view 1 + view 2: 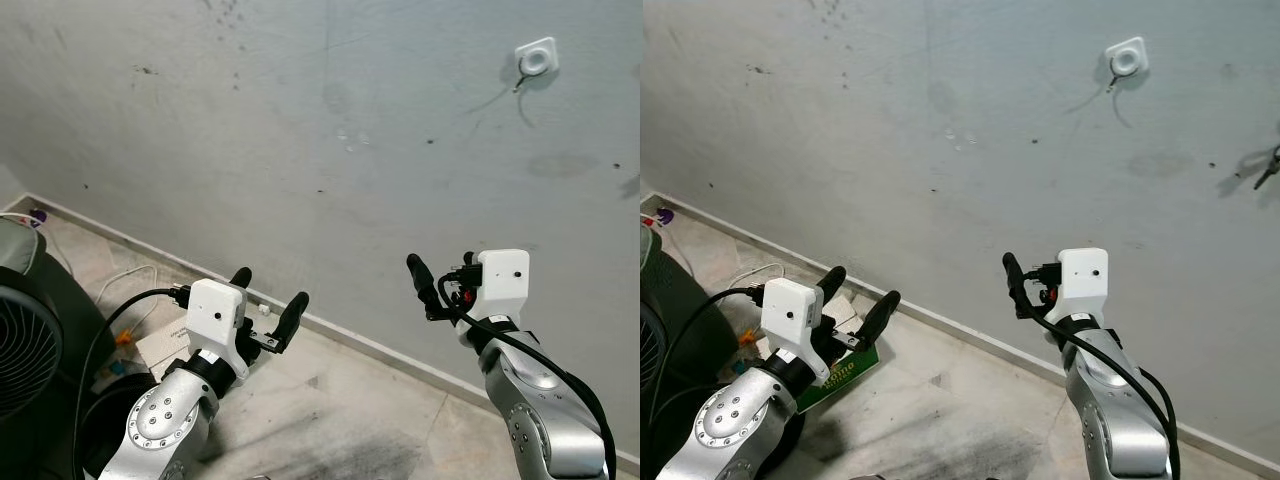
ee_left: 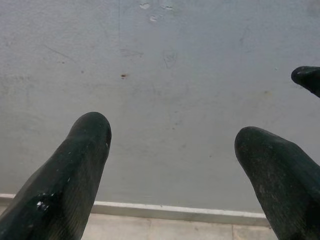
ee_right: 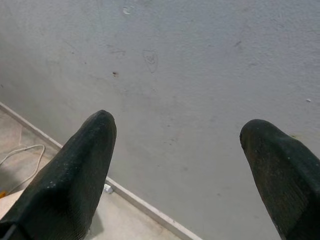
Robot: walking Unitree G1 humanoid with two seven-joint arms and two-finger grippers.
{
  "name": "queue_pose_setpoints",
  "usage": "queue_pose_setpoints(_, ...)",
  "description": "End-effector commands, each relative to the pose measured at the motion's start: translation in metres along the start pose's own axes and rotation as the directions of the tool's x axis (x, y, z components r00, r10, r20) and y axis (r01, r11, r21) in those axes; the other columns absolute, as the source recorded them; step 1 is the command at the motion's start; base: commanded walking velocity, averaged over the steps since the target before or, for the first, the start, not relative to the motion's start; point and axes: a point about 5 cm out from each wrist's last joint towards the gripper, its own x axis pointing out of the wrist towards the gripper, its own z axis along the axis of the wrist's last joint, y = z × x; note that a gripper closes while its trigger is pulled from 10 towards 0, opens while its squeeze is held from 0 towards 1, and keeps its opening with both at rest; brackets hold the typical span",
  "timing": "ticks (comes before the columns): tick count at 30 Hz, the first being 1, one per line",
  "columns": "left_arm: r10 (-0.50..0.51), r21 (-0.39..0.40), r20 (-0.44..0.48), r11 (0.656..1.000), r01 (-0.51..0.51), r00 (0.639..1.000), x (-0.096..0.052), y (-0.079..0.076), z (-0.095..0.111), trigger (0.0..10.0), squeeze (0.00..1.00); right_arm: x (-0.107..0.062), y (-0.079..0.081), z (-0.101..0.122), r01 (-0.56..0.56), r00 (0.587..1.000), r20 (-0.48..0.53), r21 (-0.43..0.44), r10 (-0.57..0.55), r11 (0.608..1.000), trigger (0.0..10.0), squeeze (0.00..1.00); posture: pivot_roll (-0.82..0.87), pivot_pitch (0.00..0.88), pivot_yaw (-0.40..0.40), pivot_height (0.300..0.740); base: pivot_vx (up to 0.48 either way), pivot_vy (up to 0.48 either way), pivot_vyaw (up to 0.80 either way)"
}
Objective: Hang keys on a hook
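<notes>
High above our right gripper point(image 1: 1018, 285), on the wall point(image 1: 300, 150), we see the white hook point(image 1: 536, 58), its wire prong slanting down-left. No keys hang there, and both the right and left gripper point(image 1: 270, 300) are spread and empty, so everything remains; something dark farther right point(image 1: 1268, 168) may be keys.

Illumination was even and diffuse, moderately bright, with no glare. The grey wall point(image 1: 300, 120) was sharply rendered in both eye views, free of motion blur. A soft shadow trailed from the white hook point(image 1: 536, 58). In the wrist views, the near black fingers point(image 2: 65, 185) appeared slightly soft.
</notes>
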Motion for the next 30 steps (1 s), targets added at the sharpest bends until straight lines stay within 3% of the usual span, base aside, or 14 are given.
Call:
queue_pose_setpoints(1,0.004,0.01,-0.013,1.0,-0.004,1.0,-0.0016,0.0007,-0.0011,10.0,0.0,-0.0009,0.0004,0.0008,-0.003,1.0,-0.001,0.001,0.003,1.0,10.0,0.0,0.01,0.118,0.001,0.74,0.0,0.0,0.0)
queue_pose_setpoints(30,0.001,0.012,-0.024,1.0,-0.001,1.0,-0.0026,0.0009,-0.003,10.0,0.0,-0.0006,0.0015,0.0012,-0.007,1.0,-0.002,0.002,0.007,1.0,10.0,0.0,0.01,0.119,0.0,0.74,0.0,0.0,0.0)
